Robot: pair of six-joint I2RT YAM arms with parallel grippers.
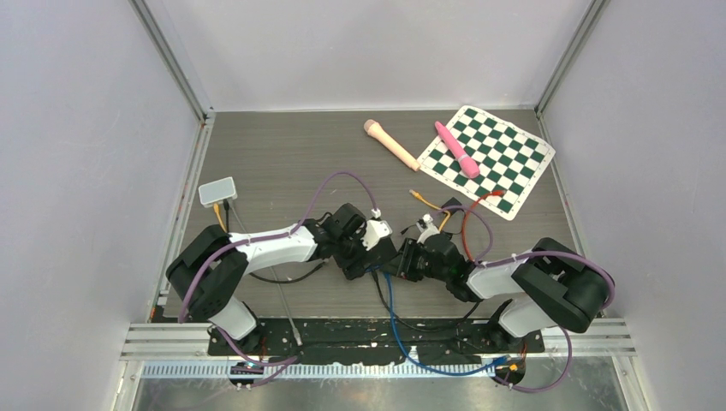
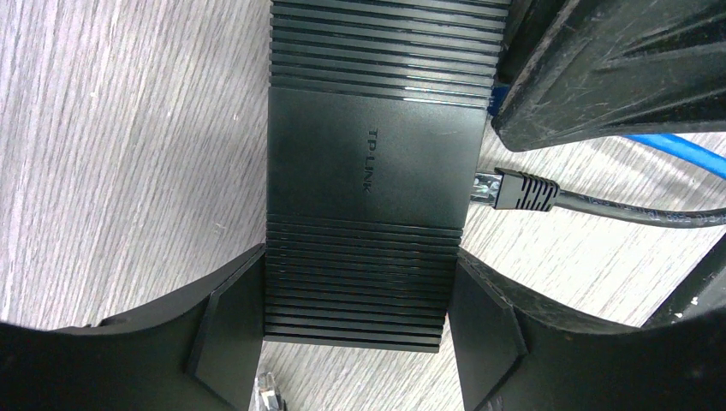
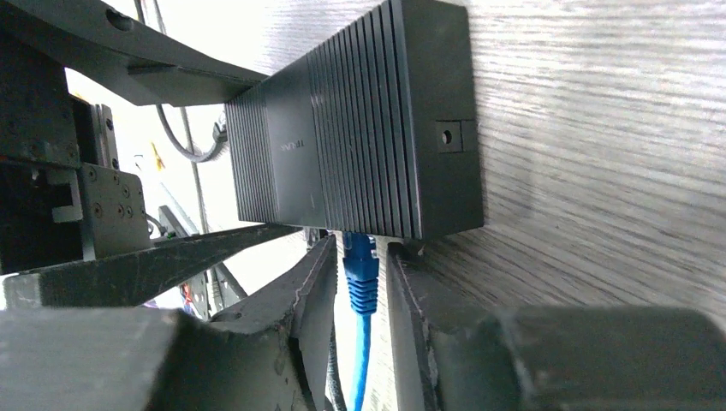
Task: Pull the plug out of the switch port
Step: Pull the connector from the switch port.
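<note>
Right wrist: my right pincer (image 3: 361, 253) straddles blue plug (image 3: 360, 287), contact unclear, axis along fingers; left pincer (image 2: 360, 276) clamps switch (image 2: 368, 163).

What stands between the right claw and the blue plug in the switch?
Nothing visible. The right claw straddles the blue plug at the switch, one finger each side; whether they press it is unclear.

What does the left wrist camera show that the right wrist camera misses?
Only the left wrist view clearly shows the TP-LINK lettering on the switch and a black plug beside it. Only the right wrist view shows the blue plug in its port, between the right jaws, and a small round socket on the end face. Both show the black ribbed switch and the blue cable.
</note>
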